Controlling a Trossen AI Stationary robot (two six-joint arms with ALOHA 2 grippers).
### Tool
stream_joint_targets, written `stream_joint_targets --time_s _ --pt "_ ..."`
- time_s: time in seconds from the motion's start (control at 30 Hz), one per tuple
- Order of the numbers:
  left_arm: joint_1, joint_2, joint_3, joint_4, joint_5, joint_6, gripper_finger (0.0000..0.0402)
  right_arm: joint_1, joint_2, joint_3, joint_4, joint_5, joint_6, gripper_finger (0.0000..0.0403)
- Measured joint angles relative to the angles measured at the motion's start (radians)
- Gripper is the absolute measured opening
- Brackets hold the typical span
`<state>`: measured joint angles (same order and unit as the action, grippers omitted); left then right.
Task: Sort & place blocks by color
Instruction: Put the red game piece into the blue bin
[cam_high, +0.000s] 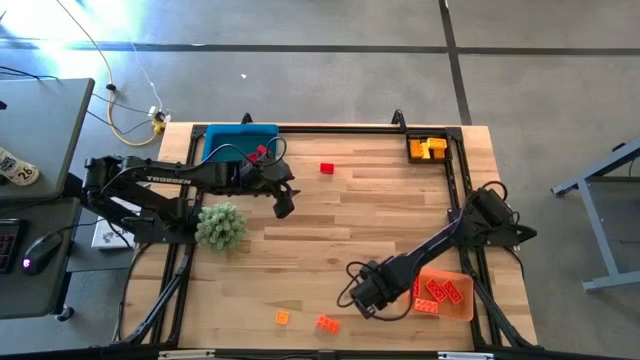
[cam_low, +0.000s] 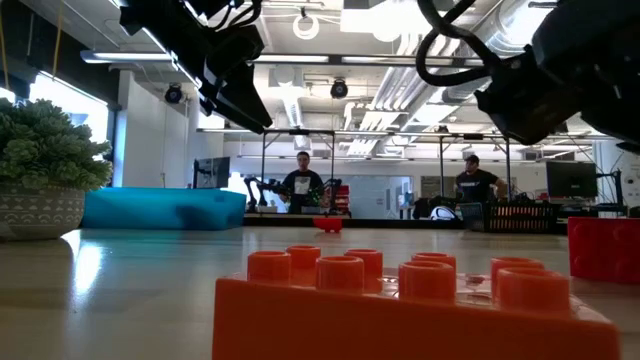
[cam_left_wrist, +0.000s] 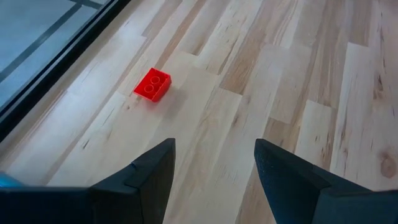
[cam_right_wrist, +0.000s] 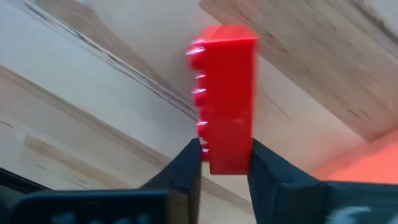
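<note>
A wooden surface (cam_high: 330, 240) carries a block-sorting job that looks partly done. Three trays sit along its edges. At the far right corner, a dark tray (cam_high: 430, 149) holds several yellow and orange blocks. At the near right corner, an orange tray (cam_high: 445, 294) holds a few red blocks. At the far left corner, a blue tray (cam_high: 238, 140) holds at least one red block, partly hidden by the left arm, so I cannot tell what else is in it.

Still loose on the surface are a small red block (cam_high: 327, 168) near the far edge, about midway along it, and two orange blocks (cam_high: 327, 323) by the near edge, the smaller one (cam_high: 282, 318) just left of the other. These are left to sort.

The right tool (cam_right_wrist: 225, 165) hangs above the surface just left of the orange tray and is clamped on a long red block (cam_right_wrist: 227, 99), held on edge with its studs to one side. By my judgement it is about to go into the tray beside it.

The left tool (cam_left_wrist: 214, 168) hovers with its fingers apart and empty, over the left part of the surface near the blue tray, with the loose red block ahead of it. A green spiky plant ball (cam_high: 220, 226) sits near the left edge.
</note>
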<state>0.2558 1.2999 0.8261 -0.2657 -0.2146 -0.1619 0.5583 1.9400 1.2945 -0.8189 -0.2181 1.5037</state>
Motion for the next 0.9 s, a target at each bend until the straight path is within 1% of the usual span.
stream_joint_targets --time_s 0.03,0.07,0.23,0.3,0.37,0.43,0.6,0.77,0.9 --pt "0.0 0.0 0.0 0.0 0.0 0.0 0.0207 -0.002 0.0 0.0 0.001 0.001 -0.005 0.0066" --pt "0.0 0.0 0.0 0.0 0.0 0.001 0.0207 -0.006 -0.001 0.0 0.001 0.004 -0.017 0.0063" --pt "0.0 0.0 0.0 0.0 0.001 0.01 0.0207 -0.033 -0.001 0.0 0.013 0.005 -0.047 0.0063" --pt "0.001 0.0 0.0 0.0 0.02 0.01 0.0207 -0.047 -0.005 0.0 0.023 0.016 -0.069 0.0063" --pt "0.008 0.0 0.0 0.0 0.071 0.009 0.0207 -0.064 -0.017 0.0 0.032 0.041 -0.093 0.0063" --pt "0.017 0.0 0.0 0.0 0.135 0.009 0.0207 -0.082 -0.04 0.0 0.032 0.09 -0.116 0.0063" --pt "0.051 0.0 0.0 0.001 0.284 0.009 0.0207 -0.157 -0.099 0.0 0.041 0.181 -0.205 0.0063" --pt "0.081 0.0 0.0 0.016 0.442 0.012 0.0207 -0.236 -0.161 0.0 0.116 0.216 -0.346 0.0063" --pt "0.092 0.0 0.0 0.048 0.59 0.05 0.0207 -0.291 -0.203 0.0 0.199 0.237 -0.467 0.0063"
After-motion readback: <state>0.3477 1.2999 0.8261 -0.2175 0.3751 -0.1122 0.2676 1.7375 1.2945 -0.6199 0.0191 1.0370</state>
